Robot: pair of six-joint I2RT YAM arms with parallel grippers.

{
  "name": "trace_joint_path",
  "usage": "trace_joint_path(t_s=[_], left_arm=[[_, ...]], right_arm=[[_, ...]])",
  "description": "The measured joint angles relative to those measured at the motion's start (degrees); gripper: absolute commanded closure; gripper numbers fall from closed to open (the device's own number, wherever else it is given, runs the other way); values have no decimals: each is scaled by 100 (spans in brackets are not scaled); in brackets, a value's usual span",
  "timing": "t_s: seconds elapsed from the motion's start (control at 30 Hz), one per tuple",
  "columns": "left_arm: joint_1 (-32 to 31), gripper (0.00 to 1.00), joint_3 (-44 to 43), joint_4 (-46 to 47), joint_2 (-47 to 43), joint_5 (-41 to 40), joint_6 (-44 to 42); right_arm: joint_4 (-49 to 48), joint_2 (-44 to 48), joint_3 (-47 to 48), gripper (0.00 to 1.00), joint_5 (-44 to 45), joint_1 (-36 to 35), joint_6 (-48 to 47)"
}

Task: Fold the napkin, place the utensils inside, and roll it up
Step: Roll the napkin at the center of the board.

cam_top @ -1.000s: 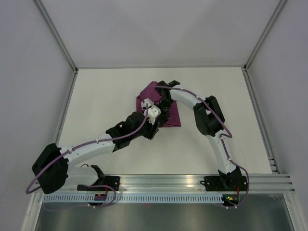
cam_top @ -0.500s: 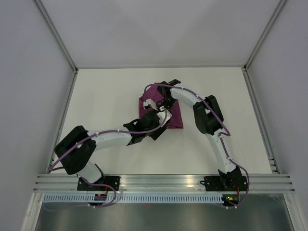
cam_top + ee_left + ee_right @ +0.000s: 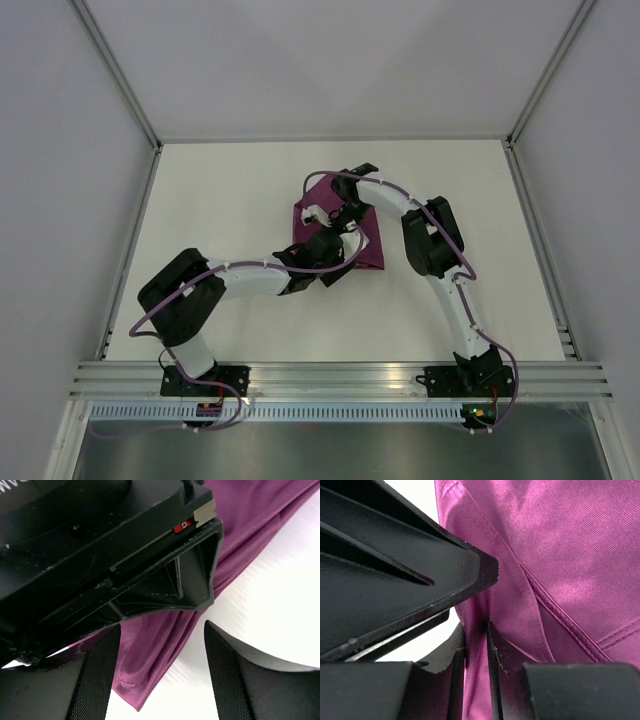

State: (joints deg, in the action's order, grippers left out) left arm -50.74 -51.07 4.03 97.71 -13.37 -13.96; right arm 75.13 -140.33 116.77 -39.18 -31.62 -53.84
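The plum-purple napkin (image 3: pixel 368 246) lies folded and bunched in the middle of the white table. My right gripper (image 3: pixel 337 213) reaches down onto its near part. In the right wrist view the right gripper (image 3: pixel 476 636) is shut on a raised fold of the napkin (image 3: pixel 560 555). My left gripper (image 3: pixel 336 246) sits right next to it at the napkin's near edge. Its fingers (image 3: pixel 95 680) stand wide apart around a hemmed corner of the napkin (image 3: pixel 150 652) without pinching it. The utensils are out of view.
The white table (image 3: pixel 220 200) is bounded by grey walls and metal rails at the back and sides. The two grippers crowd each other: the right gripper's black body (image 3: pixel 100 555) fills the top of the left wrist view.
My left gripper's jaws have spread wide. The left arm has drawn in toward the napkin, its elbow swinging right. The right gripper has kept its grip and place.
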Motion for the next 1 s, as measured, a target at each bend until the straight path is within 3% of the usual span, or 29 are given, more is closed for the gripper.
trace_joint_path(t_s=[0.5, 1.0], left_arm=[[-28, 30, -107, 125, 205, -26, -72], [-37, 30, 848, 1541, 59, 328, -466]], right_arm=[[356, -129, 144, 84, 33, 101, 63], [442, -179, 232, 85, 68, 85, 17]])
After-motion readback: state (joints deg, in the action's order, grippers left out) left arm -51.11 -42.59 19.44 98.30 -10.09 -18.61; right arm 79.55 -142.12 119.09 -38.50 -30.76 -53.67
